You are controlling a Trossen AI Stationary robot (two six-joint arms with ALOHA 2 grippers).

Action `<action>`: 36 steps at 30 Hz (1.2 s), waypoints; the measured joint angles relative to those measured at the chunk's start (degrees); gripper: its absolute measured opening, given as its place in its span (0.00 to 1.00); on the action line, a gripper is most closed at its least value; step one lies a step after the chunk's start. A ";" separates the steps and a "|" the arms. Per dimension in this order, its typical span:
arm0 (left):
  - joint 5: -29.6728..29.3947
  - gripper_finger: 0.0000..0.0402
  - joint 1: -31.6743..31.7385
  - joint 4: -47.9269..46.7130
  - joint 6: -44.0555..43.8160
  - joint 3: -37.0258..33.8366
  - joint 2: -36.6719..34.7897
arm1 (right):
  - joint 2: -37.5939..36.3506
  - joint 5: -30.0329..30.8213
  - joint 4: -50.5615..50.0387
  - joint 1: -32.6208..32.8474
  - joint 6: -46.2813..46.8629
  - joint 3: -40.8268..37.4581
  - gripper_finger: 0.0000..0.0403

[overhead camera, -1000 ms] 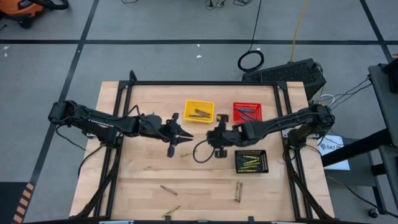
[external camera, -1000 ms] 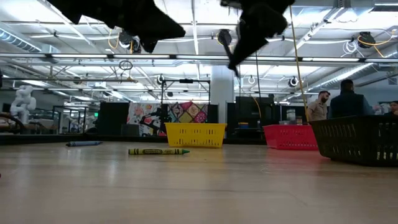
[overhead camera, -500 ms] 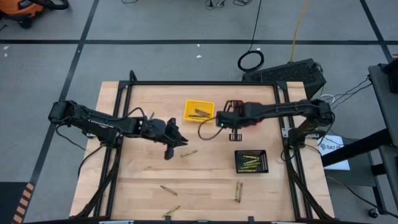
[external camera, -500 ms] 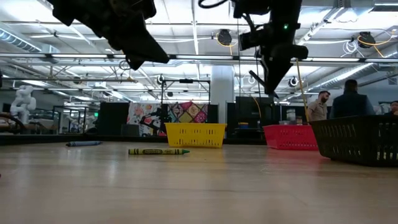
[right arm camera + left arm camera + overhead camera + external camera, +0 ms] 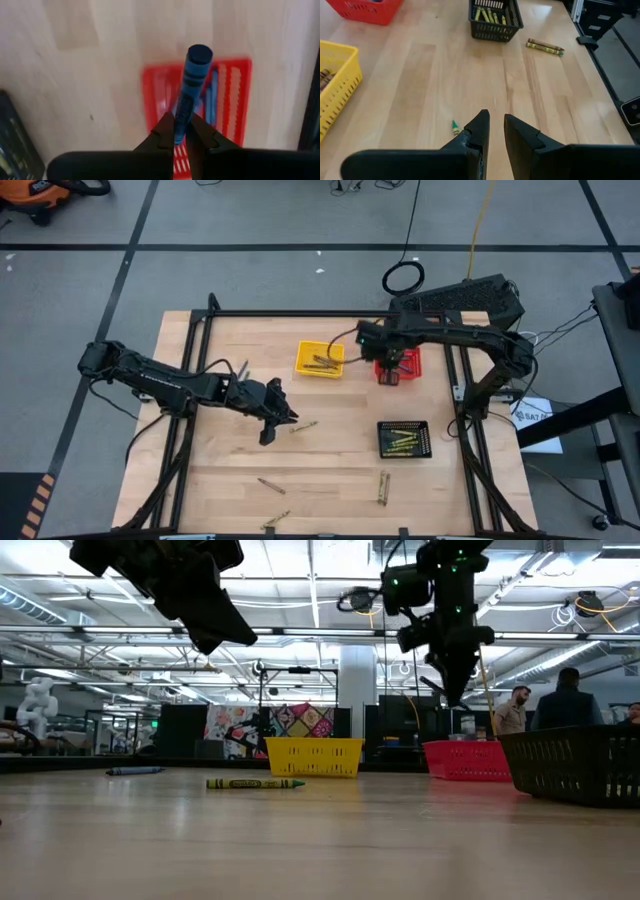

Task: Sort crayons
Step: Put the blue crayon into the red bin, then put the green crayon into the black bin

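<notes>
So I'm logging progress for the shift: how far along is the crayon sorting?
Well under way. Done: brown crayons lie in the yellow mesh basket, olive ones in the black mesh basket. In hand: the right gripper holds a blue crayon above the red mesh basket. The left gripper, empty, hovers near a loose olive crayon. Left: several loose crayons along the table's near edge.

Three square mesh baskets: one yellow basket [image 5: 320, 360], one red basket [image 5: 411, 365], one black basket [image 5: 404, 439].

Seven crayons loose on the table [image 5: 230, 470]: one green-tipped crayon [image 5: 304, 425], two far blue crayons [image 5: 243, 368], one brown crayon [image 5: 271, 485], one olive crayon [image 5: 276, 520] and a touching pair [image 5: 383, 488].

One more, a held blue crayon [image 5: 190, 95], in the right gripper [image 5: 181, 131].

Inside the baskets, too many to count.

At least two people [image 5: 565, 700] beyond the table.
</notes>
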 joint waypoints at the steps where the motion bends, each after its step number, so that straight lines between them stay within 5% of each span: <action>1: 0.00 0.15 0.00 -0.07 -0.77 0.00 0.00 | 0.00 -0.88 -0.94 -1.27 -0.27 0.00 0.01; 10: 0.00 0.15 0.04 -1.76 -1.50 0.00 0.00 | 0.02 -2.46 1.49 -8.91 -3.95 -6.37 0.01; 23: 0.00 0.15 0.04 -1.78 -1.46 0.00 0.00 | 0.02 -2.26 7.53 -10.98 -7.85 -14.23 0.02; 36: -1.27 0.15 0.04 -5.78 -1.44 -0.02 0.00 | 0.02 3.72 7.78 -10.92 -1.09 -14.64 0.21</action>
